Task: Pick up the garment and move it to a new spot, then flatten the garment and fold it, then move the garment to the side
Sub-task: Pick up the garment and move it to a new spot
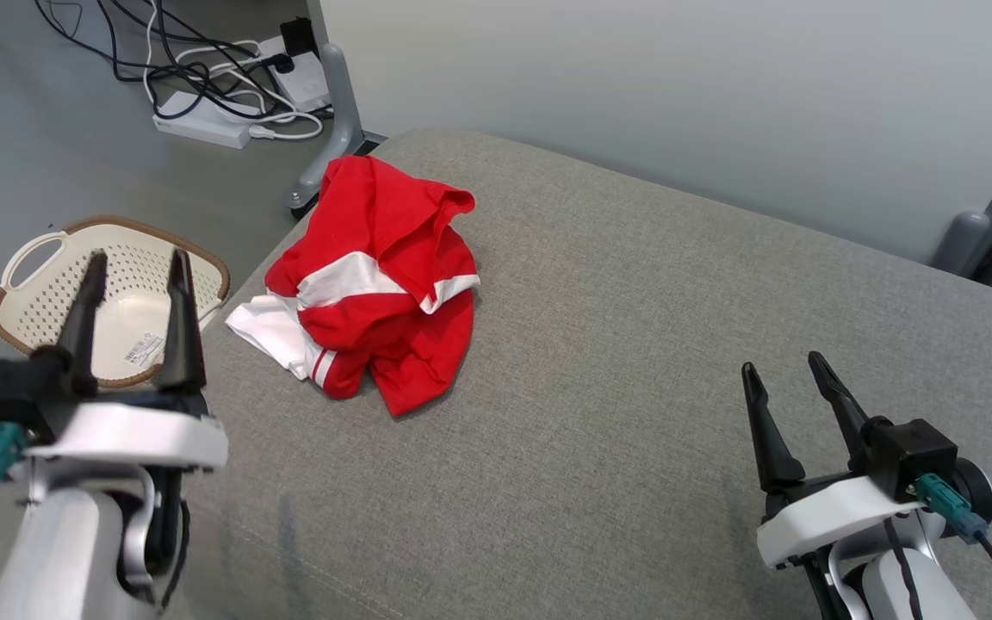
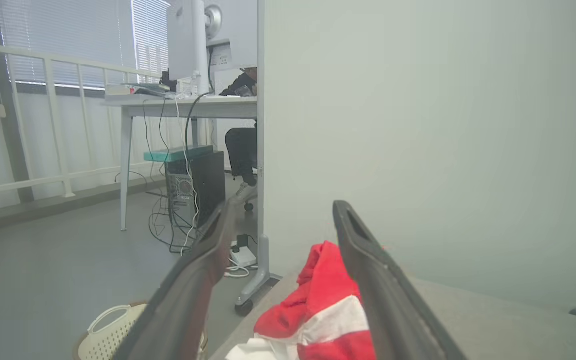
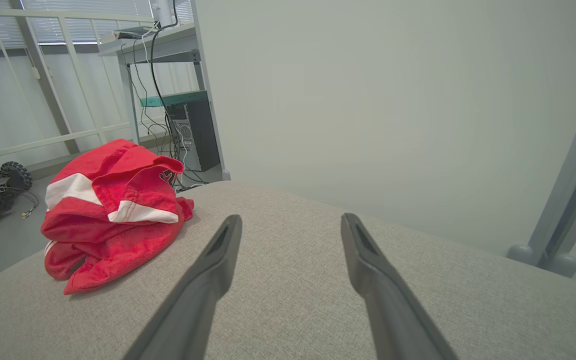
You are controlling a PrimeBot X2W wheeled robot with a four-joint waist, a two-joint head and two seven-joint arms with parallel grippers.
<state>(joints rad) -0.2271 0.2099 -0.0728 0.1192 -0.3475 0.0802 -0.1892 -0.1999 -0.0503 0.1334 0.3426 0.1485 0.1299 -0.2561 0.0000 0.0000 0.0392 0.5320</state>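
Observation:
The garment (image 1: 371, 280) is a crumpled red piece with white bands, heaped near the left edge of the grey cushioned surface (image 1: 634, 362). It also shows between the left fingers in the left wrist view (image 2: 318, 310) and at the left of the right wrist view (image 3: 113, 210). My left gripper (image 1: 136, 263) hangs open off the surface's left side, above the basket, apart from the garment. Over the surface's near right part my right gripper (image 1: 784, 366) stands open, well clear of the garment, nothing between its fingers.
A perforated cream basket (image 1: 35, 301) with a brown rim sits on the floor left of the surface. Cables and a power strip (image 1: 203, 125) lie on the floor behind. A pale partition wall (image 1: 677, 103) on grey feet stands along the far edge.

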